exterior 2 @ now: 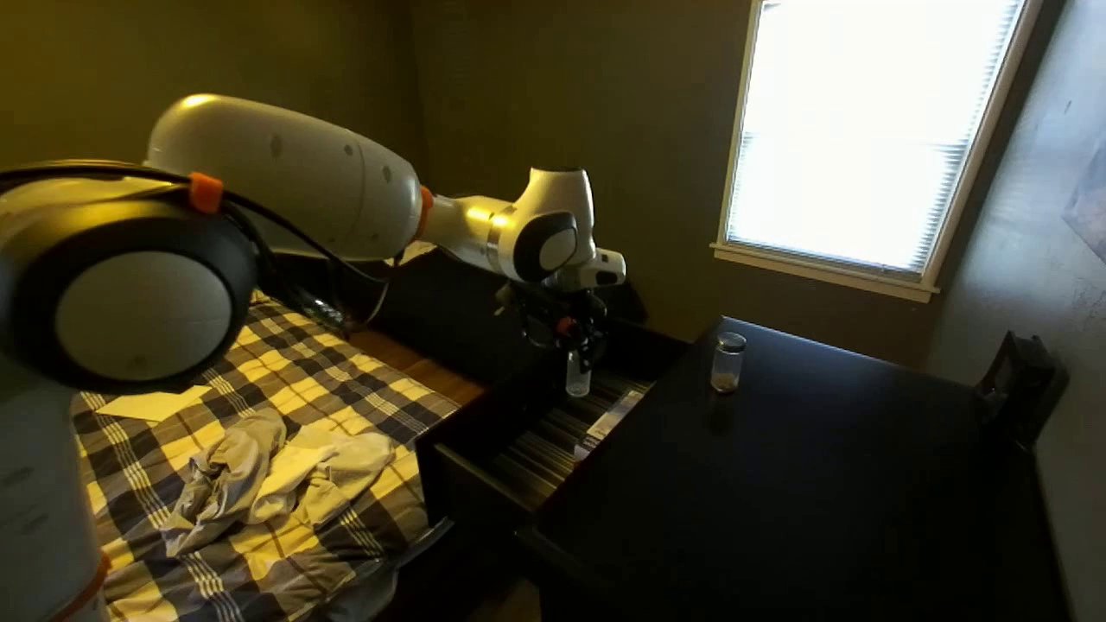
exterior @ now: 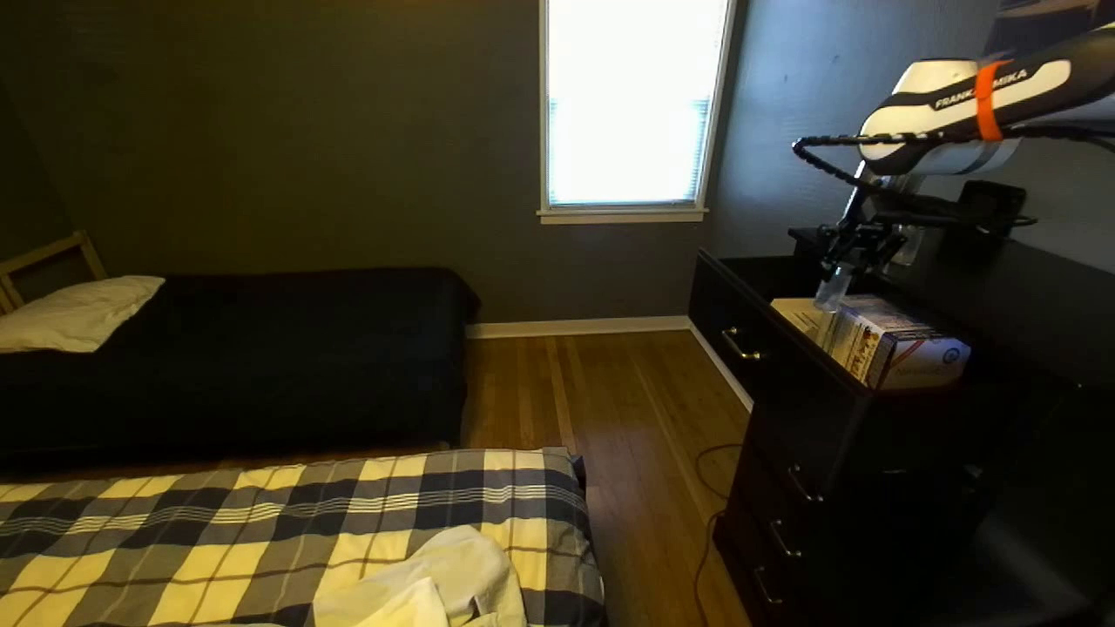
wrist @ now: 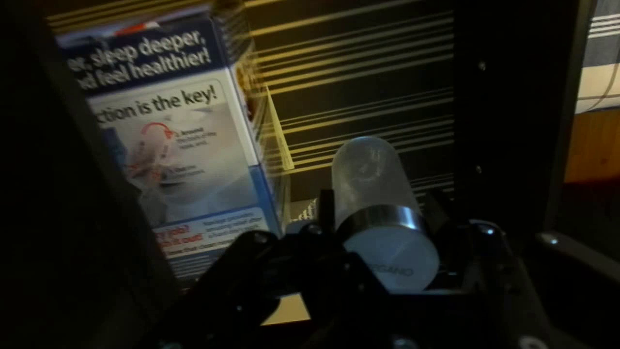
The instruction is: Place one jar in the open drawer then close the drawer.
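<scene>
Nearest in the wrist view, the pincer [wrist: 381,211] grips a jar [wrist: 373,177], whose round, pale lid [wrist: 392,257] bears dark lettering ending in "EGANO", edged by a shiny metal band; below runs a clear, slightly cloudy cylinder with a rounded base. The jar hangs lid uppermost over the open drawer [exterior: 788,374], near a printed box [wrist: 184,140] and above dark lining [wrist: 348,106] with pale stripes, its depth against the rim unclear. Farther off, in an exterior view, another jar [exterior 2: 727,361], brownish at the bottom, stands upright on the black counter [exterior 2: 795,484].
</scene>
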Motion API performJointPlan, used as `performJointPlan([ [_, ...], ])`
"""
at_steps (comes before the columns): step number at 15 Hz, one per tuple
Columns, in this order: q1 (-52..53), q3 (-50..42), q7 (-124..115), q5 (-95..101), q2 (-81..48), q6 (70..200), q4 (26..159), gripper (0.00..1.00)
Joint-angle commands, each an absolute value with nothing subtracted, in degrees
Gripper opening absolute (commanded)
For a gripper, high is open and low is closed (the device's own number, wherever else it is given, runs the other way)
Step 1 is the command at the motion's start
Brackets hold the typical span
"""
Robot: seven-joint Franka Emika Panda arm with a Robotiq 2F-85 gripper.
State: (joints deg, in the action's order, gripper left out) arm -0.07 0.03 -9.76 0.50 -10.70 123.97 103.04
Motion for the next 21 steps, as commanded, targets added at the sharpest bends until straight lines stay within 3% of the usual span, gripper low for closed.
performJointPlan([
  [1, 1.32, 0.12, -10.43, 1.17, -18.71, 131.47, 99.22, 0.24],
  [6, 2.51, -0.69, -10.22, 2.3, -26.46, 136.67, 94.07, 0.24],
  [12, 3.24, -1.54, -10.06, 3.98, -30.33, 133.36, 89.42, 0.27],
  [13, 3.35, -1.72, -10.16, 4.39, -30.73, 132.79, 88.89, 0.65],
  [14, 3.39, -1.81, -10.14, 4.63, -31.12, 132.26, 88.35, 0.75],
  [18, 3.29, -1.73, -9.87, 4.87, -31.5, 130.45, 86.88, 1.0],
  [21, 3.29, -1.17, -9.76, 4.13, -29.82, 128.28, 85.96, 1.0],
])
